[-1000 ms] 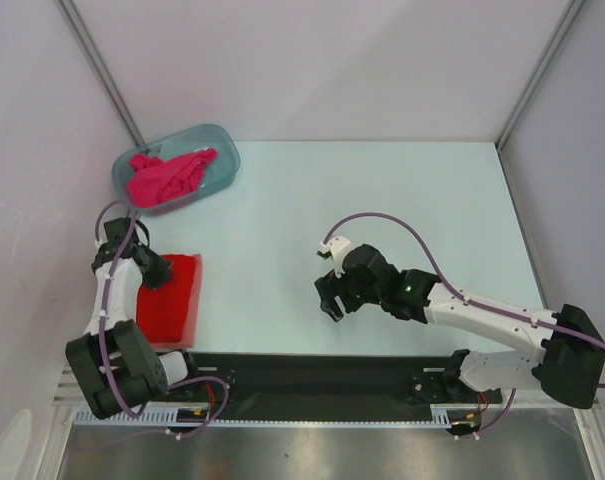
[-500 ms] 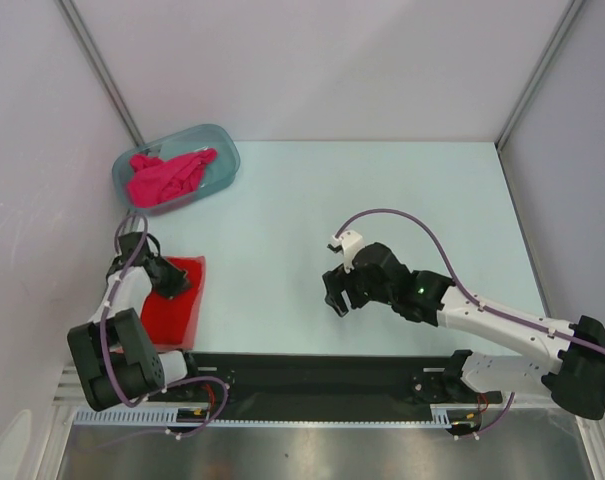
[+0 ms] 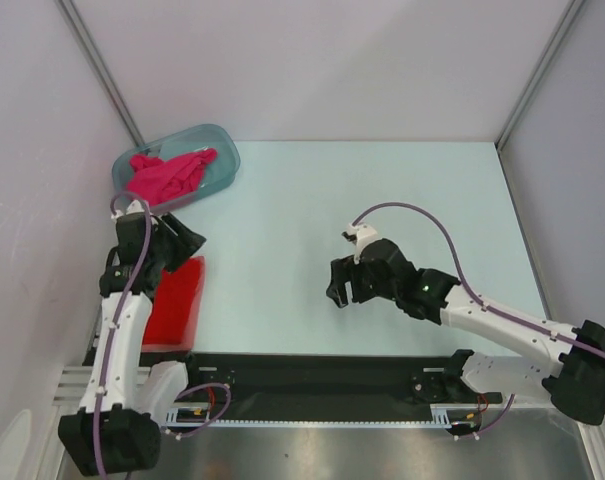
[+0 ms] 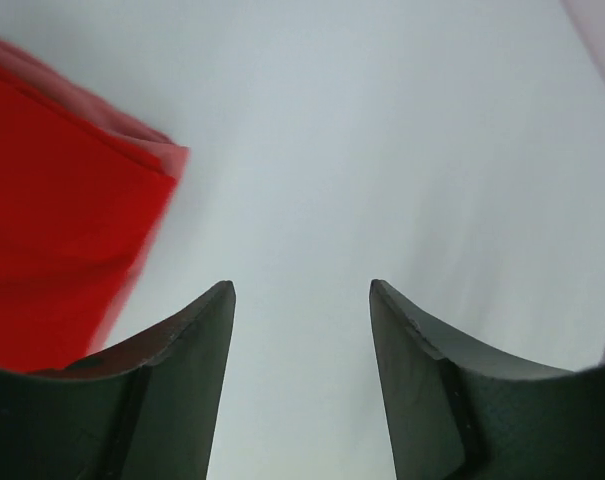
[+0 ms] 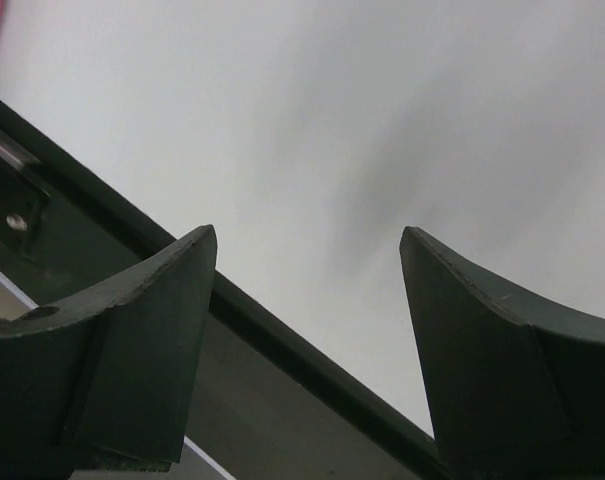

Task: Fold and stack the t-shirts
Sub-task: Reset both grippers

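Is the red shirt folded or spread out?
Folded. The red t-shirt lies as a tidy narrow rectangle with straight edges, layers showing at its corner.

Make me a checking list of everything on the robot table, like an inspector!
Surface: pale table, smooth.
Job's things: red shirt folded flat, near-left; pink shirt crumpled in the tub.
Clutter: plastic tub, far-left corner.
Grippers: left gripper open, empty, beside the red shirt; right gripper open, empty.
Cables: purple cables looped along both arms.
Surroundings: white walls, metal posts.
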